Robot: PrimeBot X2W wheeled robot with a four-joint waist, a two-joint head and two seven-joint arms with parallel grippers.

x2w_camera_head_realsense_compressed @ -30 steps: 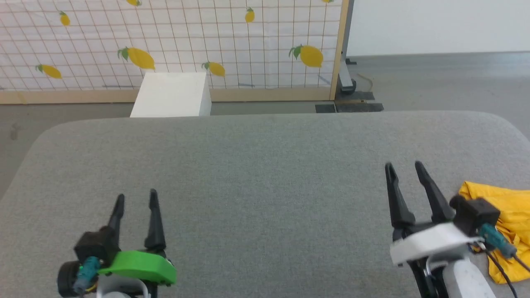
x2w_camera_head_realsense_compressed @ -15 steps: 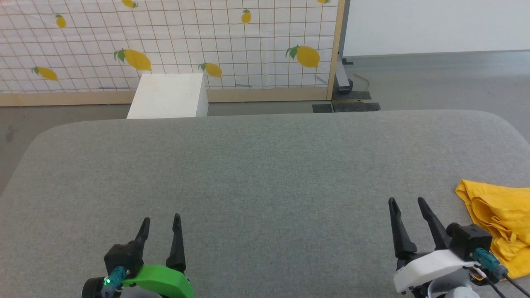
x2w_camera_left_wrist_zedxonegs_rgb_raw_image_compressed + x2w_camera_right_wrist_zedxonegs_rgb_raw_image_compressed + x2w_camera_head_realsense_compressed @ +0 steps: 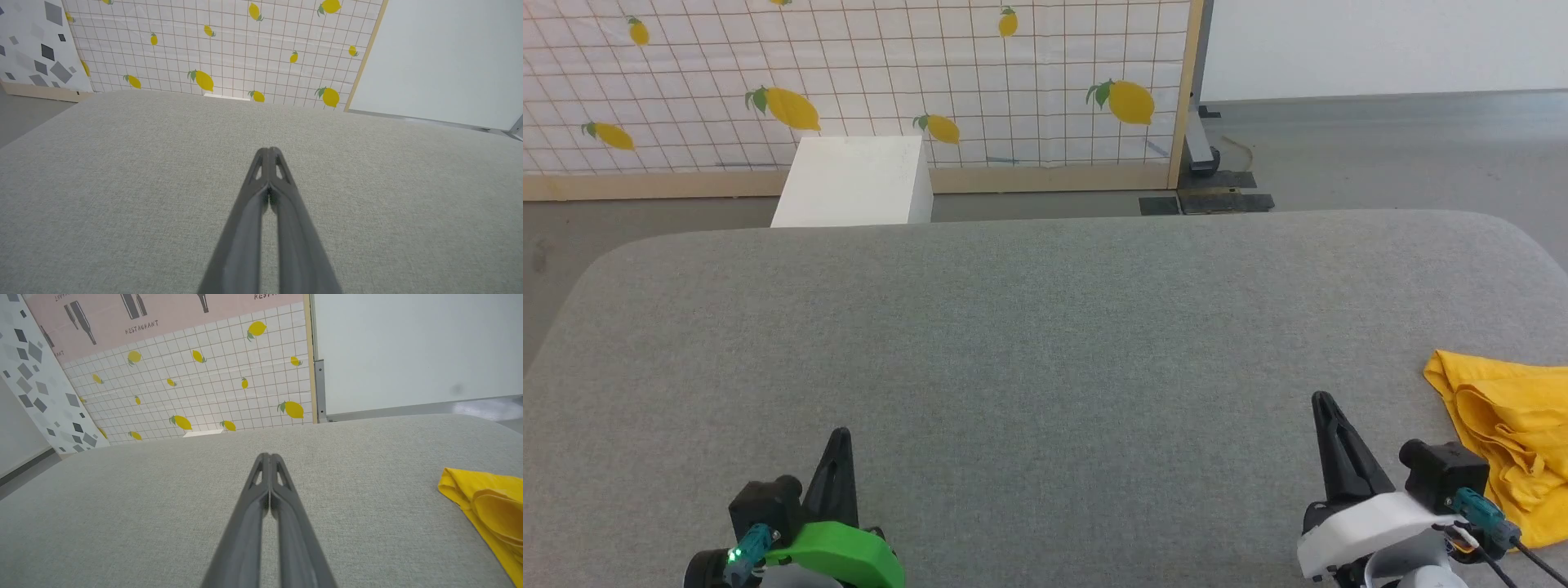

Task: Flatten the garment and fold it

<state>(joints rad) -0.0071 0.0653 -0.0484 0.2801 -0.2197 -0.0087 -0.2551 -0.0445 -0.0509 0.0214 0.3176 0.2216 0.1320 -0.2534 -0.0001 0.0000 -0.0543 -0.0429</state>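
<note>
The garment [image 3: 1507,429] is a mustard-yellow cloth lying bunched in folds at the right edge of the grey table [image 3: 1045,343]; it also shows at the right of the right wrist view [image 3: 486,506]. My right gripper [image 3: 1325,402] sits at the lower right, just left of the garment and apart from it, shut with nothing in it [image 3: 267,457]. At the lower left, my left gripper [image 3: 841,437] is shut and empty too, its two fingers pressed together over bare table [image 3: 269,151].
A white box [image 3: 854,184] stands on the floor beyond the table's far edge. Behind it is a lemon-print partition [image 3: 866,82] with a wooden frame. Grey floor [image 3: 1380,155] lies to the far right.
Both grippers have gone from open to shut, each empty. Both drew back toward the bottom edge of the head view. The camera shifted slightly.
</note>
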